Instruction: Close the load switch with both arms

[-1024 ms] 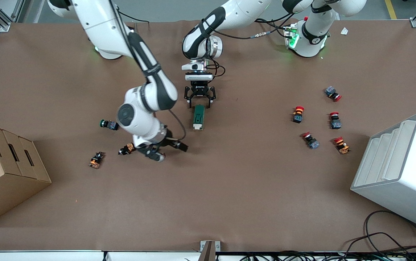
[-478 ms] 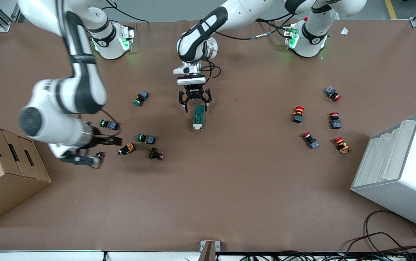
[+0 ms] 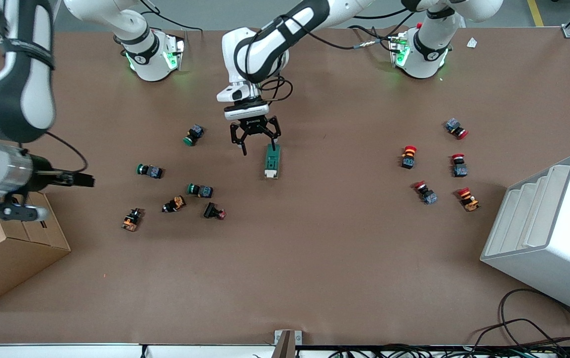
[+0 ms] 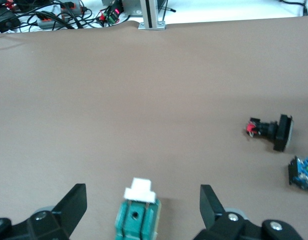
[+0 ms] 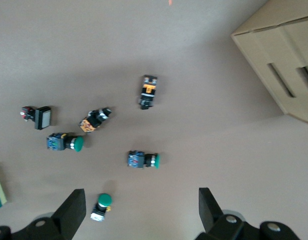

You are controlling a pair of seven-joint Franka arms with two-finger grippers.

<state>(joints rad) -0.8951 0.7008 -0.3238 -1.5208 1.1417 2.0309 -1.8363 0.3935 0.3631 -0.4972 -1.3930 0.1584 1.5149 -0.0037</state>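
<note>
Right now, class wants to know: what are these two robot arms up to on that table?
The left claw hangs open well above the table, drawn back from the load switch, gripping nothing. The switch lies flat on the table, its white lever pointing toward the front camera. The right claw is open too, up over the cardboard box at the right arm's end, well away from the switch. Small push buttons lie scattered around.
</note>
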